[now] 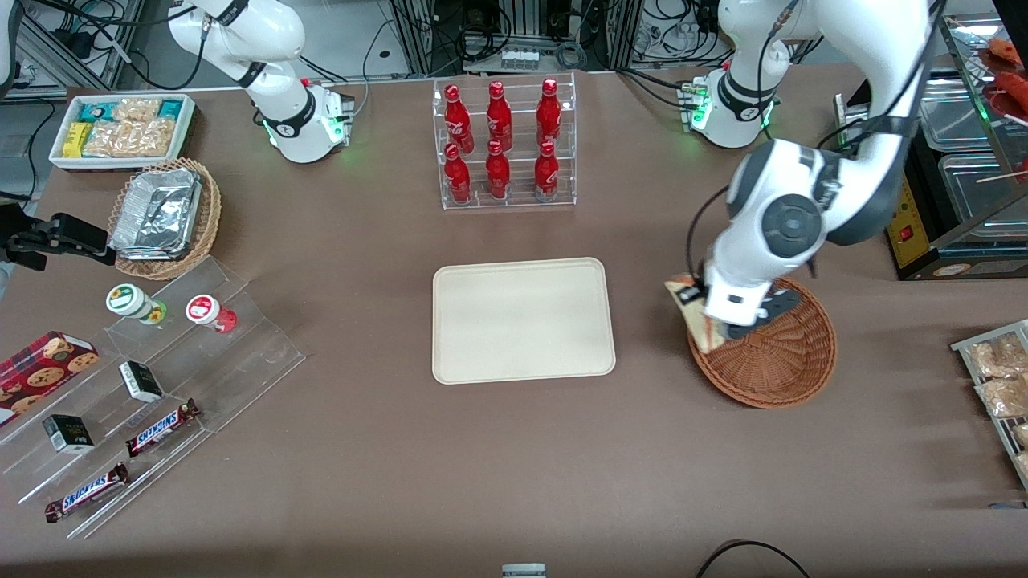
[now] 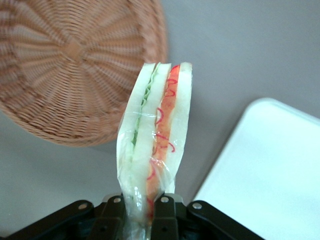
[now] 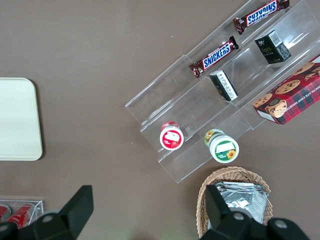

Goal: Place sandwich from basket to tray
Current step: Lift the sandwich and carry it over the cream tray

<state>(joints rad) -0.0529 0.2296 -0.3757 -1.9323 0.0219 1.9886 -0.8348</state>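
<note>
My left gripper (image 1: 711,321) (image 2: 141,212) is shut on the sandwich (image 2: 156,145), a plastic-wrapped wedge of pale bread with green and red filling layers. In the front view the sandwich (image 1: 691,309) hangs at the basket's rim on the side toward the tray, lifted above the table. The reddish-brown wicker basket (image 1: 783,353) (image 2: 60,70) is empty where I can see into it. The cream-beige tray (image 1: 522,319) (image 2: 270,175) lies flat and bare at the table's middle, a short gap from the basket.
A clear rack of red bottles (image 1: 503,144) stands farther from the front camera than the tray. Snack packets on a rack (image 1: 1000,385) lie toward the working arm's end. Acrylic steps with candy bars (image 1: 161,425) and a tan basket of foil containers (image 1: 165,217) lie toward the parked arm's end.
</note>
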